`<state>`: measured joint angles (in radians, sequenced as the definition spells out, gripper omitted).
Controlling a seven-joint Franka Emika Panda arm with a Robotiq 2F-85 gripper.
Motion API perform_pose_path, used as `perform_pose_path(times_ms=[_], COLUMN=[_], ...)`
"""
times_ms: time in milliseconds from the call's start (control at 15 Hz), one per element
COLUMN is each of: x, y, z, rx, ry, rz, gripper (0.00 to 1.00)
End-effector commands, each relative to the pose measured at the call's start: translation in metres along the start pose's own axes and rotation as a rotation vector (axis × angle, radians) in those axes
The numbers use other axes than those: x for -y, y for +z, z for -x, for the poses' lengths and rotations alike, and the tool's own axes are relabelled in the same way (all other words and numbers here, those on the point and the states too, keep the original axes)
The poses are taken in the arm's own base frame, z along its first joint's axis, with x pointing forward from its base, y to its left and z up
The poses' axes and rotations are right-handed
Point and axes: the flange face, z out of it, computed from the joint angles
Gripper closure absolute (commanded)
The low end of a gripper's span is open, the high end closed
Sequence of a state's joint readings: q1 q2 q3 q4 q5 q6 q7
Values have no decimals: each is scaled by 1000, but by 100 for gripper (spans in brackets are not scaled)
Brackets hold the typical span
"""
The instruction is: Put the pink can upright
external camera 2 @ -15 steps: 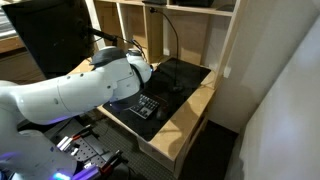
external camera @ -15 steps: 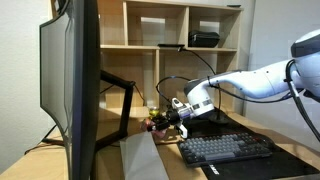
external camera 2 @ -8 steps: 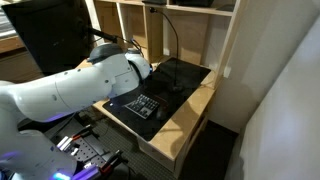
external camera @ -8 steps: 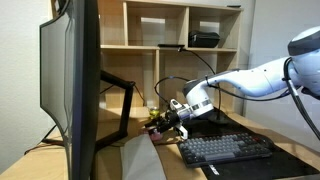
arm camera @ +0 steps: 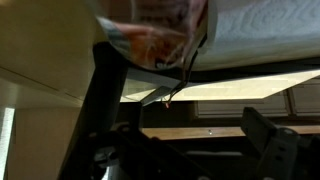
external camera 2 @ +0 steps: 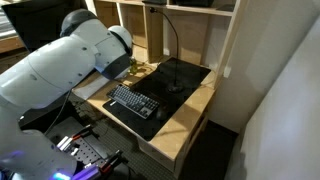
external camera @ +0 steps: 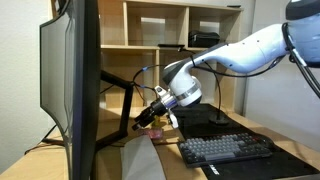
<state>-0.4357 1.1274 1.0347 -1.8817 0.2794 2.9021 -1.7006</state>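
Observation:
In an exterior view the pink can (external camera: 159, 126) is a small pink shape low on the desk, partly hidden by my gripper (external camera: 147, 120), which is tilted down just beside and above it. In the wrist view a blurred pink-orange printed surface, probably the can (arm camera: 150, 30), fills the top edge, away from the jaws. My gripper (arm camera: 185, 150) shows two dark fingers spread wide with nothing held between them. I cannot tell whether the can lies or stands. In the exterior view from the other side my arm hides both.
A black keyboard (external camera: 225, 150) (external camera 2: 135, 103) lies on a dark mat on the wooden desk. A large monitor (external camera: 70, 90) stands close by. A wooden shelf unit (external camera: 160, 45) with a black box (external camera: 203, 39) rises behind. A black stand (external camera: 120, 85) is beside the gripper.
My arm has swung up and towards the monitor. The gripper has turned from level to pointing down and slanted. The pink shape has stayed at about the same spot on the desk.

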Motion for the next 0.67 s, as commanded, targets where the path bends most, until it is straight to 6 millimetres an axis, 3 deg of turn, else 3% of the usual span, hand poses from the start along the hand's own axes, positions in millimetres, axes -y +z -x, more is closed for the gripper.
perform_pose_path(times_ms=[0,333,600], x=[28,49,40], y=[-13,-29,-53], z=[-40,-77,-100], rx=[137,301,449], ry=[-22,-18,-2], rz=[116,212,284], gripper=[0,0,0])
